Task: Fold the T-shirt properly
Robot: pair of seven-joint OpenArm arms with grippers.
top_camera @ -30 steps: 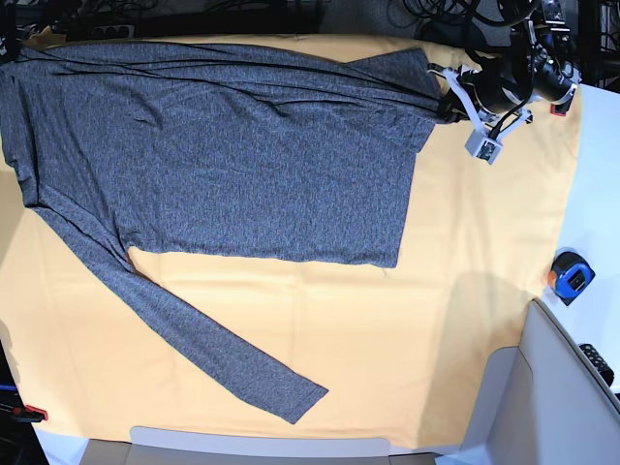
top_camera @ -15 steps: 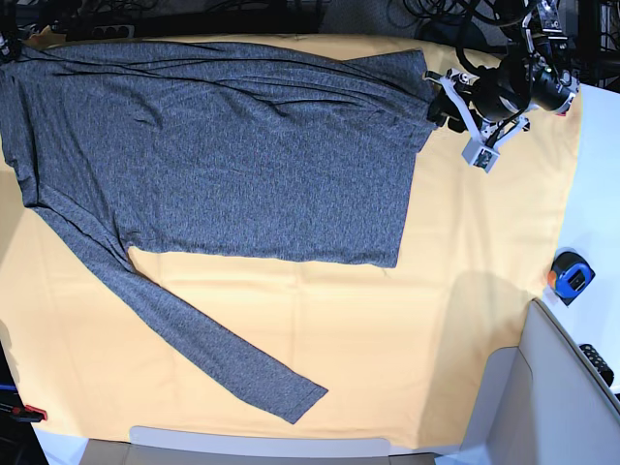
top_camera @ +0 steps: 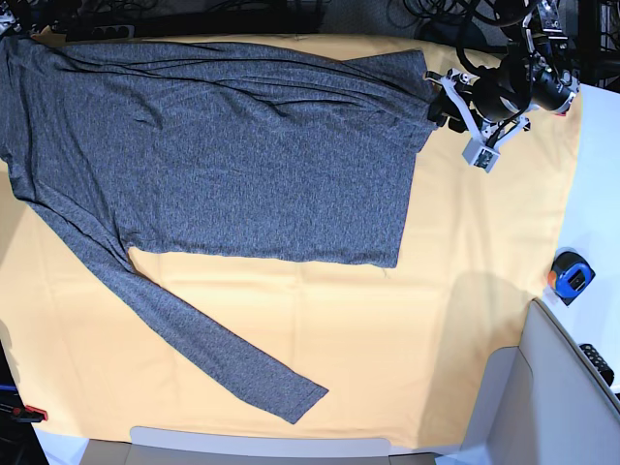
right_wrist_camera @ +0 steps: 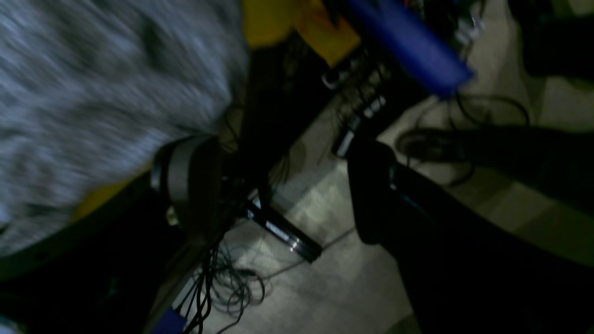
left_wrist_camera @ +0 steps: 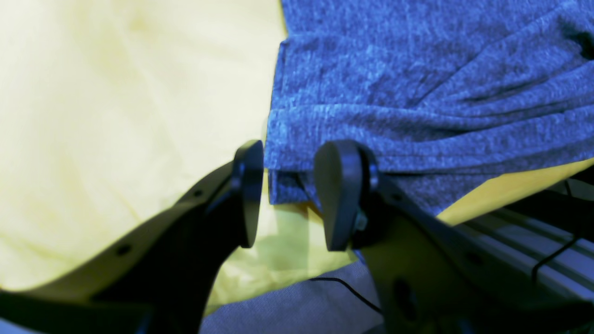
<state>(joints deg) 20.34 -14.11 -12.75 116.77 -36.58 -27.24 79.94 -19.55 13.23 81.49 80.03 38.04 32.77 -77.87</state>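
Note:
The dark grey T-shirt lies spread flat on the yellow-orange cloth, one long sleeve running toward the near edge. My left gripper hovers at the shirt's far right corner. In the left wrist view the left gripper is open, and the hem corner lies just beyond its tips, not pinched. In the blurred right wrist view my right gripper is open wide over the table's edge, with shirt fabric beside its left finger. The right arm is only partly in the base view.
A blue and orange tape measure sits on the white table at the right. A pale grey bin stands at the near right corner. A red clamp is at the near left. Cables crowd the far edge.
The left gripper has opened and let go of the shirt's far right corner, staying beside it. The right gripper has opened wider. The shirt's far left edge has shifted toward the corner.

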